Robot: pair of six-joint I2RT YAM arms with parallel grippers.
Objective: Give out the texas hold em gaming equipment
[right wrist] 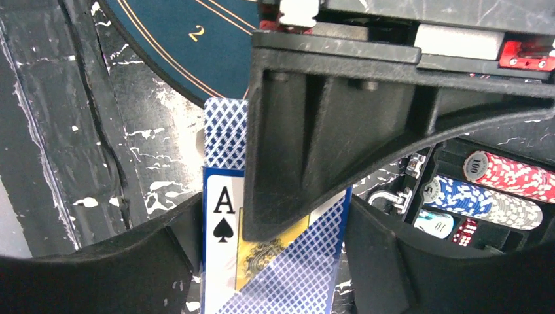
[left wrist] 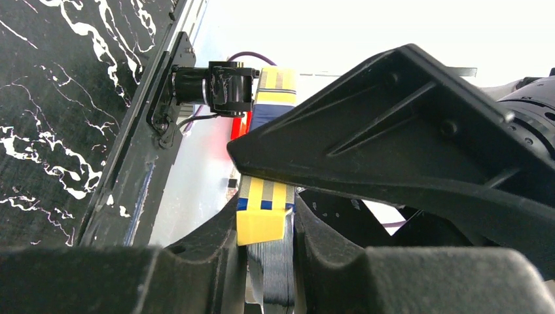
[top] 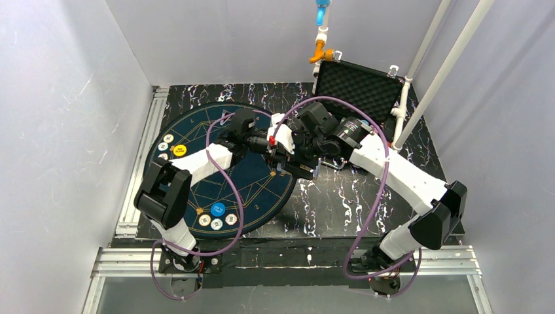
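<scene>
Looking maybe halfway: chips already on the mat, more in the case, pack of cards mid-table pinched in the left gripper, right gripper wide around it, grip unclear.

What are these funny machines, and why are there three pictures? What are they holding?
They are two robot arms with two-finger grippers for hands. One picture looks down from above; the other two come from a little camera on each wrist. On the table lie a round blue mat with some chips and two buttons, and an open case with more chips. The left gripper pinches a card pack. The right gripper has its fingers either side of the same pack; whether they squeeze it, I cannot tell.
</scene>
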